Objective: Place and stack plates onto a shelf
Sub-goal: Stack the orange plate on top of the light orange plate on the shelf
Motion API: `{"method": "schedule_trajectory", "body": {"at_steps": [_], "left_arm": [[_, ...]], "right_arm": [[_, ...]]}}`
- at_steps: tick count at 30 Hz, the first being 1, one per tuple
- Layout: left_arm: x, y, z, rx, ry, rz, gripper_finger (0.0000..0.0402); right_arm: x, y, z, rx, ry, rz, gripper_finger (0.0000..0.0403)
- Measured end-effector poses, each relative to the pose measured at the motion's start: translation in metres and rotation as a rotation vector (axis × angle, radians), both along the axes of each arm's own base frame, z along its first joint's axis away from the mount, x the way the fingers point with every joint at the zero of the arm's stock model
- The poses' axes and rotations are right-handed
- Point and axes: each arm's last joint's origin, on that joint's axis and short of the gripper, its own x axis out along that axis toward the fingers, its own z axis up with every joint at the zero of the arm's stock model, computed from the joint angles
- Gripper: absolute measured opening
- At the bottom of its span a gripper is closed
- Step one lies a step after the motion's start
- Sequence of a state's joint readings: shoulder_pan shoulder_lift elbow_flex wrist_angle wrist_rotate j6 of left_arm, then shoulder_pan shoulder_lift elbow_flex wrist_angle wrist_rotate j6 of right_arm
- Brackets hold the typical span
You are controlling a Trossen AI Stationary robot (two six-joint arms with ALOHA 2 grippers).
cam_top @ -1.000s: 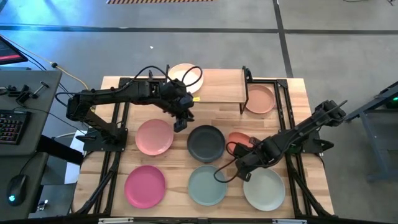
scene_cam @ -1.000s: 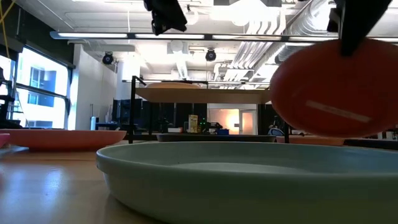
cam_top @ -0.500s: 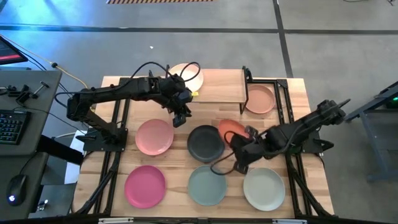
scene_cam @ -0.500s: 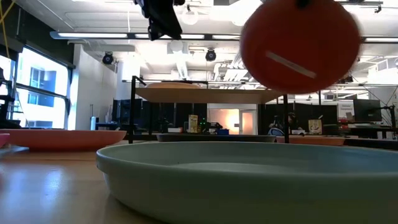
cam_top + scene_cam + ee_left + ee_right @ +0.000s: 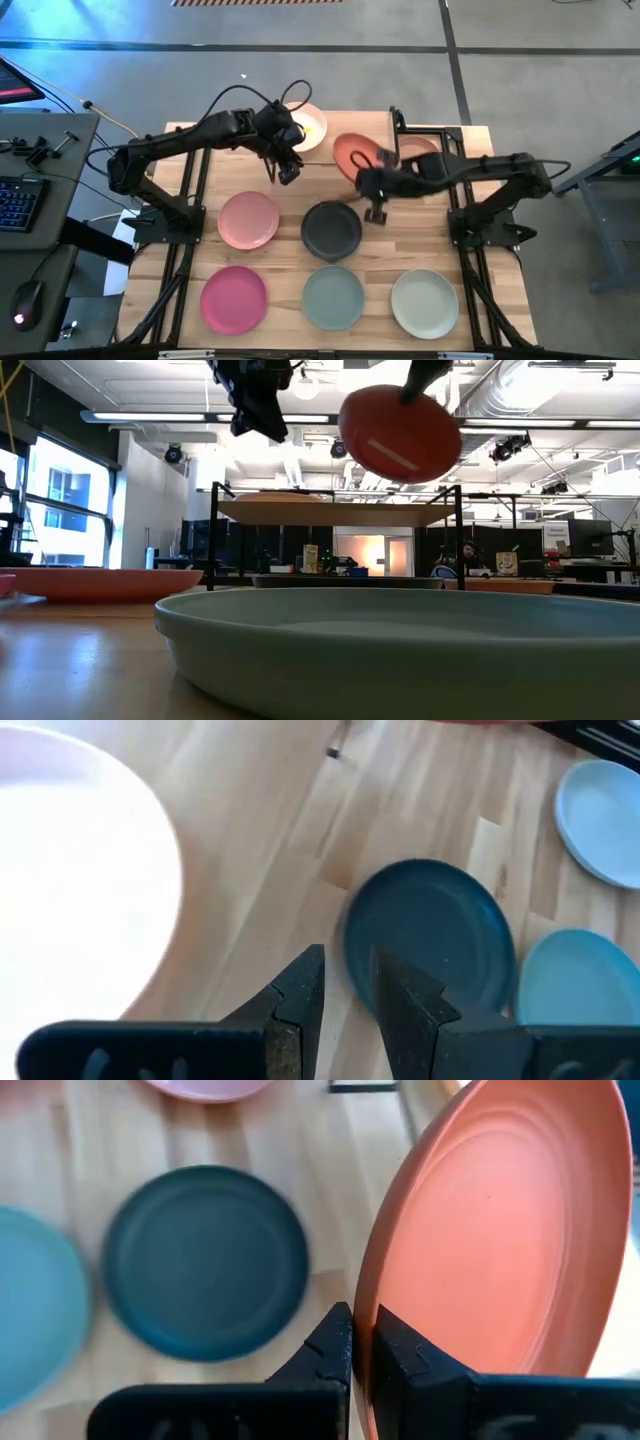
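high view shows the right gripper (image 5: 372, 178) clamped on the rim of a terracotta plate (image 5: 352, 155), which hangs tilted in the air over the right part of the shelf (image 5: 352, 138). right wrist view shows the two dark fingers (image 5: 335, 1342) pinching that plate's edge, with the charcoal plate (image 5: 205, 1258) lying on the table below. in the low view the terracotta plate (image 5: 398, 434) is above the shelf board (image 5: 330, 513), not touching it.

the left gripper (image 5: 287, 172) hovers just in front of the shelf's left end, holding nothing; left wrist view shows its fingers (image 5: 300, 1000) parted by a narrow gap with the charcoal plate beyond them. an off-white plate (image 5: 305, 122) rests on the left end of the shelf. a peach plate (image 5: 425, 152) sits by the shelf's right end, partly hidden by the right arm.

on the table the pink plate (image 5: 249, 219) and charcoal plate (image 5: 331, 230) sit in the middle row, and the magenta plate (image 5: 233, 298), a pale teal plate (image 5: 333, 297) and a paler plate (image 5: 424, 303) lie along the near edge, all apart from one another.
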State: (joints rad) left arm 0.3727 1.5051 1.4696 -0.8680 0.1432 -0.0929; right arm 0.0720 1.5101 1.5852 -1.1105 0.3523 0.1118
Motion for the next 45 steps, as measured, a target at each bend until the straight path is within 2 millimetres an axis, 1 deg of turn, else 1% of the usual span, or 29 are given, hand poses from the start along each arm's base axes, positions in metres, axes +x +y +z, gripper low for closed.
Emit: {"method": "schedule_trajectory", "body": {"at_steps": [8,12,17,21,26,31,34,37,40,45], "left_arm": [[-0.008,0.019,0.0,0.001,0.0,0.068,0.0074],[-0.012,0.028,0.0,-0.004,-0.001,0.104,0.0074],[-0.016,0.036,0.0,-0.014,-0.004,0.15,0.0074],[-0.017,0.039,0.002,-0.017,-0.012,0.167,0.0074],[-0.017,0.039,0.011,-0.016,-0.043,0.178,0.0074],[-0.015,0.037,0.029,0.001,-0.099,0.174,0.0074],[-0.015,0.037,0.039,0.014,-0.128,0.174,0.0074],[-0.017,0.037,0.047,0.034,-0.145,0.184,0.0074],[-0.018,0.038,0.054,0.062,-0.152,0.207,0.0074],[-0.028,0.039,0.068,0.113,-0.184,0.255,0.0074]], "right_arm": [[0.007,-0.045,0.005,-0.094,-0.014,0.13,0.0],[0.008,-0.065,0.008,-0.176,-0.008,0.192,0.0],[0.011,-0.088,0.015,-0.286,-0.049,0.281,0.0],[0.016,-0.106,0.018,-0.399,-0.069,0.339,0.0],[0.022,-0.132,0.014,-0.472,-0.064,0.328,0.0],[0.03,-0.152,-0.002,-0.52,0.028,0.378,0.0],[0.037,-0.16,-0.013,-0.535,0.062,0.416,0.0],[0.044,-0.163,-0.021,-0.557,0.088,0.499,0.0],[0.051,-0.162,-0.03,-0.575,0.114,0.593,0.0],[0.061,-0.158,-0.04,-0.558,0.112,0.665,0.0]]}}
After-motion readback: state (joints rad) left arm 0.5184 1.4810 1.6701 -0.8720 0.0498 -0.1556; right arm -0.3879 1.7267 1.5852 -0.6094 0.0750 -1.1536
